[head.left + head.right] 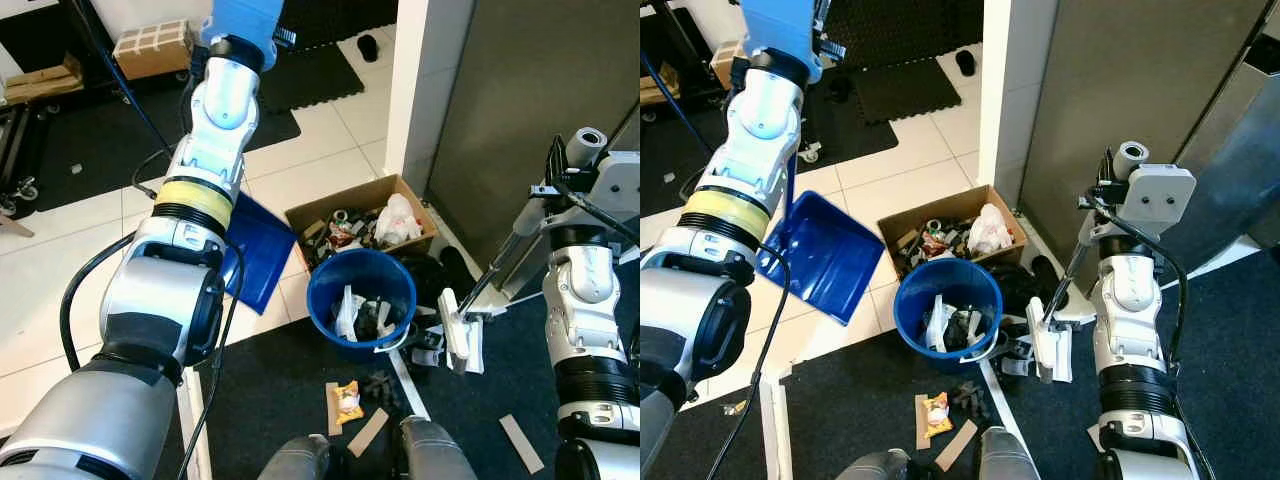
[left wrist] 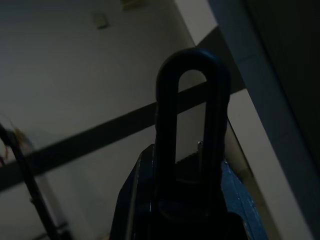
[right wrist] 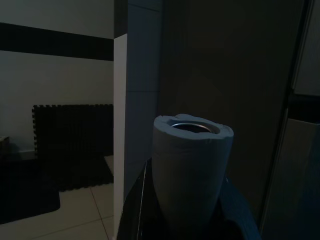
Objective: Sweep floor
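My right gripper is clamped on the broom, its handle slanting down-left to the head beside the blue bin, nearer than the left-held dustpan.

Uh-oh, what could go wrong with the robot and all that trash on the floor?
The round blue plastic bucket is stuffed with trash and the white broom head hangs right beside it, so a swing might tip it over. The blue plastic dustpan stands away from the orange snack wrapper and cardboard strips near the robot's feet, so they might get missed or stepped on.
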